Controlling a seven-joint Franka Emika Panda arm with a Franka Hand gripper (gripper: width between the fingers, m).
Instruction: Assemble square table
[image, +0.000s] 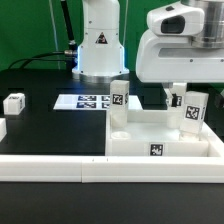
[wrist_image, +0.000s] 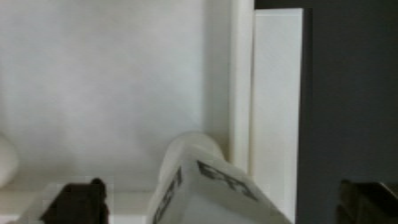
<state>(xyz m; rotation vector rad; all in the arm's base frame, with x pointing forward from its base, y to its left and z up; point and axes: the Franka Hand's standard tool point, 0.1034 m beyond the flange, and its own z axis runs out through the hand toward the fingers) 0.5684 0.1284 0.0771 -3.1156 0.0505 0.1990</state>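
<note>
Slab: exterior view's right, by the rail.
Legs: at least two upright on it — seating unclear.
Loose leg: well apart, unfitted.
Gripper: jaws wide, empty — straddling one leg.
Stage: probably midway.

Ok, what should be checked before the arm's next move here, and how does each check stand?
1. Tool open: ok, its fingers stand wide apart.
2. Leg between the fingers: ok, but not gripped.
3. That leg seated in the slab: cannot tell.
4. Loose leg free to fetch: ok, it lies on the table at the exterior view's left.
5. Slab flush against the rail: cannot tell.
</note>
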